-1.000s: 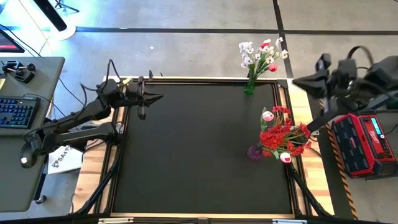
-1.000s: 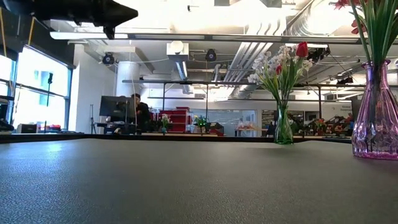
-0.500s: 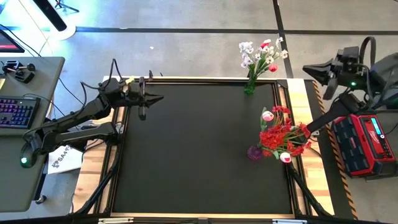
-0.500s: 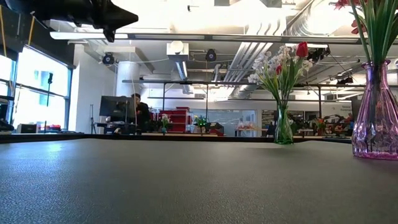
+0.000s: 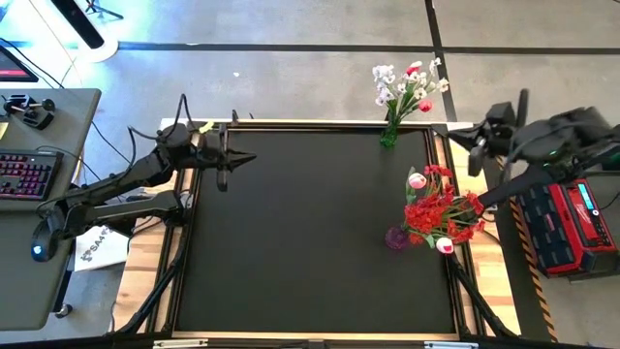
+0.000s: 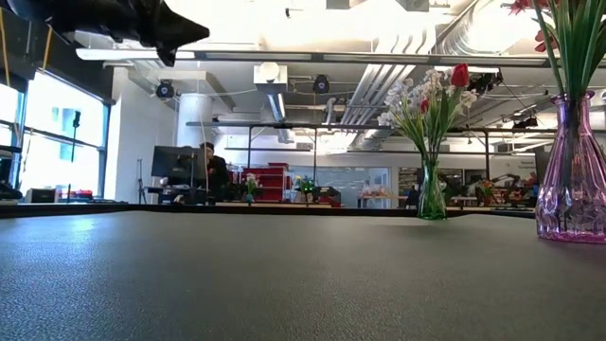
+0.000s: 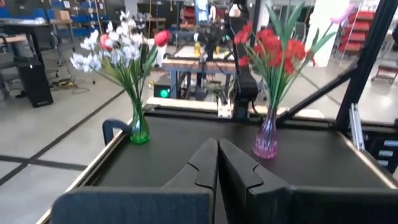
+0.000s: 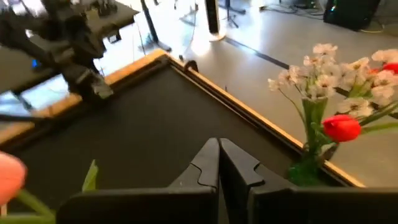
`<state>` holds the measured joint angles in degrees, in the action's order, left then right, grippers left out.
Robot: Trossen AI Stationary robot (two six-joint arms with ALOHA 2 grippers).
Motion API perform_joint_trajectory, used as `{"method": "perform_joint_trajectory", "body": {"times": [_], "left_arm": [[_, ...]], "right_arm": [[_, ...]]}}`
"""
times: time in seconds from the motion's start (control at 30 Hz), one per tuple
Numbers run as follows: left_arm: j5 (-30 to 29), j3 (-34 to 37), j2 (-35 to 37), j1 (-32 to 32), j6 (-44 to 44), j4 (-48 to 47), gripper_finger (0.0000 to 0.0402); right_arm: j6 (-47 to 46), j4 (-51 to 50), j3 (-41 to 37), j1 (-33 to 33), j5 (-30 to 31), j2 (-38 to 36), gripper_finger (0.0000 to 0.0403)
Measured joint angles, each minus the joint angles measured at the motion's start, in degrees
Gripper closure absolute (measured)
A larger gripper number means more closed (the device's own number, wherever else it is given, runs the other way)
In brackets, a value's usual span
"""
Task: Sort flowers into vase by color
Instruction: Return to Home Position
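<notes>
Flowers (image 5: 438,209) in violet vase (image 5: 395,237), right table (image 5: 291,254) edge

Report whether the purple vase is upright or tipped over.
Upright. In the low view the purple vase stands on its base on the table, neck pointing up, green stems rising from it.

Bright overhead glare, right wrist view blurred

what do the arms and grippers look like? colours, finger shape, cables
Both arms are black, built of jointed segments. The left arm, at the left edge of the table, carries loose black cable loops and a small lit indicator near its base; the right arm sits off the right edge. Left gripper and right gripper match: two dark, angular fingers tapering to a point.
</notes>
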<state>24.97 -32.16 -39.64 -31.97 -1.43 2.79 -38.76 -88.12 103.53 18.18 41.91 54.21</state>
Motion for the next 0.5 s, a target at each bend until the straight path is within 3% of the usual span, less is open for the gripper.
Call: {"method": "perform_joint_trajectory", "body": {"times": [0.3, 0.5], "left_arm": [[0.00, 4.71, 0.09, 0.70, -0.24, 0.83, 0.0401], [0.00, 9.43, 0.61, 0.28, -0.61, 2.83, 0.0401]], "right_arm": [[2.99, 29.93, -31.38, 6.80, 3.68, -19.52, 0.0403], [9.39, 40.34, -43.57, 7.46, 7.05, -32.73, 0.0403]]}}
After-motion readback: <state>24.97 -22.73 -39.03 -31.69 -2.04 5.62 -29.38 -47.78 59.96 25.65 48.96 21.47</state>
